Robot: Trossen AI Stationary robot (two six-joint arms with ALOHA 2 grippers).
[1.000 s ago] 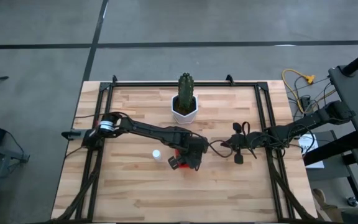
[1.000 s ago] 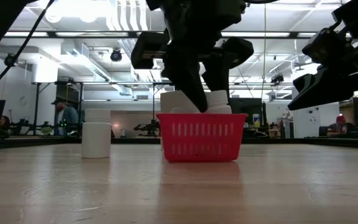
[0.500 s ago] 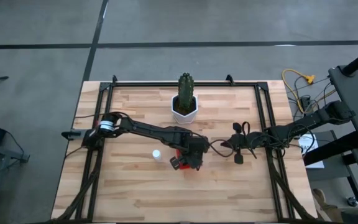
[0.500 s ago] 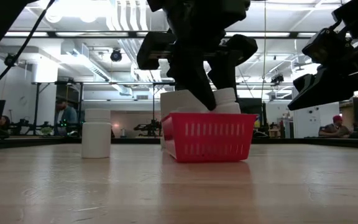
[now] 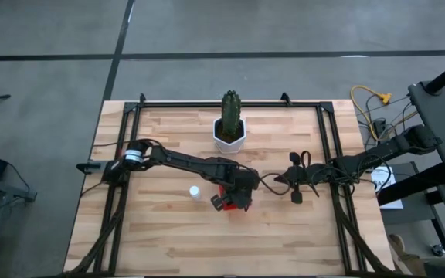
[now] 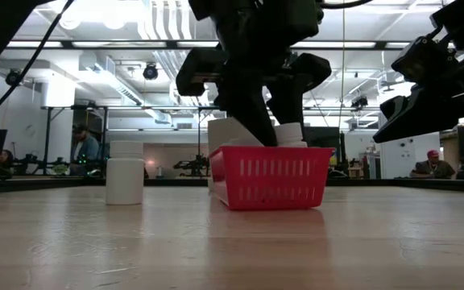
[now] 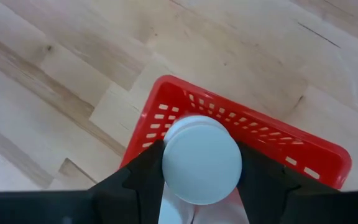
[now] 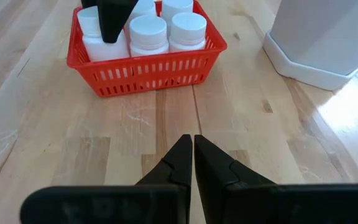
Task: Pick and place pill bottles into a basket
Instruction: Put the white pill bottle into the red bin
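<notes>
The red basket (image 6: pixel 272 177) sits on the table's middle, with several white pill bottles (image 8: pixel 148 31) upright inside it. My left gripper (image 7: pixel 201 155) reaches down into it from above and is shut on one pill bottle (image 7: pixel 202 158), whose cap faces the left wrist camera. In the high view the left gripper (image 5: pixel 238 197) covers most of the basket (image 5: pixel 221 202). Another pill bottle (image 6: pixel 125 171) stands on its base on the table, left of the basket. My right gripper (image 8: pixel 193 140) waits shut above the table, right of the basket, touching nothing. My left gripper pinches the pill bottle between its two fingers, one on each side of its upper part at the cap (image 7: pixel 169 155). The fingers (image 6: pixel 252 113) come steeply from above, slanting down. The bottle stands upright inside the basket; the basket's wall hides what its base rests on.
A white pot with a cactus (image 5: pixel 229 135) stands behind the basket toward the far edge. A black frame (image 5: pixel 327 147) runs along the table's sides. Bare wood lies toward the near edge. People and workshop gear show in the room beyond.
The basket has slid a little toward the table's right edge and turned slightly about under my left gripper. The lone bottle has stayed where it was.
</notes>
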